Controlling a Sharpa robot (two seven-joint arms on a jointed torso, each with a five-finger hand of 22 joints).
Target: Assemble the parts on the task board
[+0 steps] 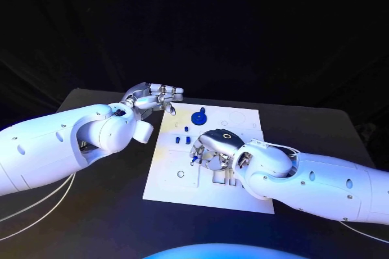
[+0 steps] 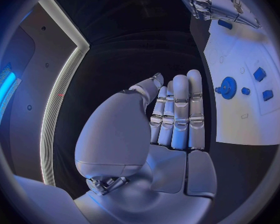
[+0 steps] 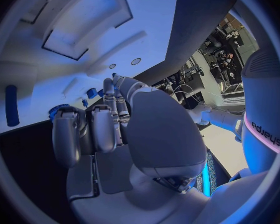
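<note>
task board (image 1: 243,116) sits mid-frame in the head view, a white plate on the black table (image 1: 324,130), running from upper centre down to lower centre-right. on it a round blue gear-like part (image 1: 199,118) near the upper middle, a small blue part (image 1: 186,128) just below it, and two small blue parts (image 1: 180,140) side by side left of centre. outlines and recesses are drawn over the lower half of the board.

left hand (image 1: 154,97) is upper left of centre, at the board's top left corner, above the table edge. fingers lie straight and close together, not wrapped on anything; the left wrist view shows the same, left hand (image 2: 171,119) flat with fingers side by side, nothing in it. that view also shows the board (image 2: 239,129) at the right side with the blue gear (image 2: 227,88) and small blue pieces beside it.

right hand (image 1: 212,149) is centre frame, down over the middle of the board, just right of the two small blue parts. fingers curl downward toward the board surface. they hold a small blue part at the fingertips. right wrist view shows the right hand (image 3: 109,129) with fingers bent in, close to the board (image 3: 134,20), a long blue part (image 3: 12,112) at the left edge and small blue pieces near the fingertips.
</note>
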